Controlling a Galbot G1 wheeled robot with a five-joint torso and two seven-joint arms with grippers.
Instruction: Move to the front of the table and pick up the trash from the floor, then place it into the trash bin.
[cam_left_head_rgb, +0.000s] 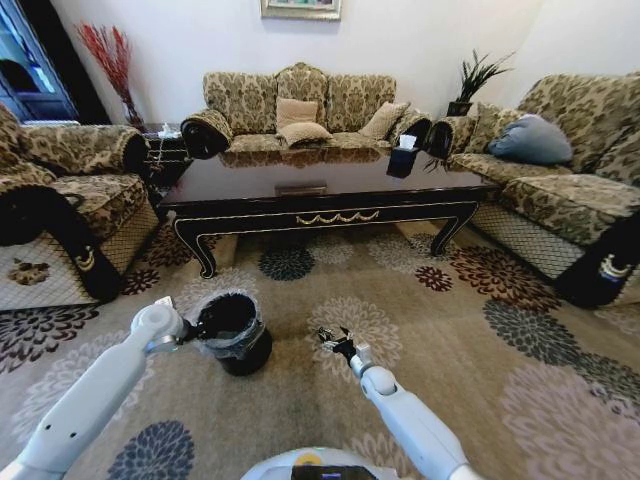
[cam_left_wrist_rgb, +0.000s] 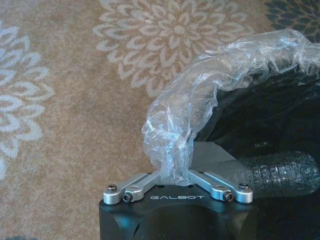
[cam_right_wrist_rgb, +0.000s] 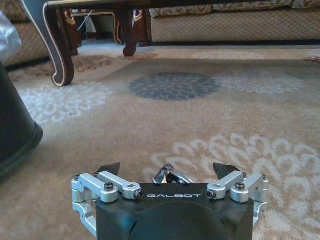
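Reaching down over the floor (cam_left_head_rgb: 330, 290), both arms work low in front of the robot. The right end effector (cam_left_head_rgb: 336, 340) hangs just above the carpet, over a cream flower medallion; in the right wrist view (cam_right_wrist_rgb: 169, 172) its fingers stand wide apart, and a small crumpled shiny scrap (cam_right_wrist_rgb: 167, 173) lies between them, though whether they touch it cannot be told. The left end effector (cam_left_head_rgb: 190, 328) sits at the near left rim of the trash bin (cam_left_head_rgb: 236, 345), which stands on the carpet just left of the right end effector. In the left wrist view the left end effector (cam_left_wrist_rgb: 175, 175) has its fingers drawn together, pinching the crinkled clear bag (cam_left_wrist_rgb: 200, 100) folded over the bin's rim. A clear ribbed plastic bottle (cam_left_wrist_rgb: 280, 172) lies inside the black bin, just beside that end effector. Beyond the bin stands the coffee table (cam_left_head_rgb: 320, 185), long, dark and glossy, with gold ornament along its front edge and curved legs. A dark tissue box (cam_left_head_rgb: 403, 158) stands near its far right corner. Patterned sofas (cam_left_head_rgb: 300, 105) surround it on three sides.
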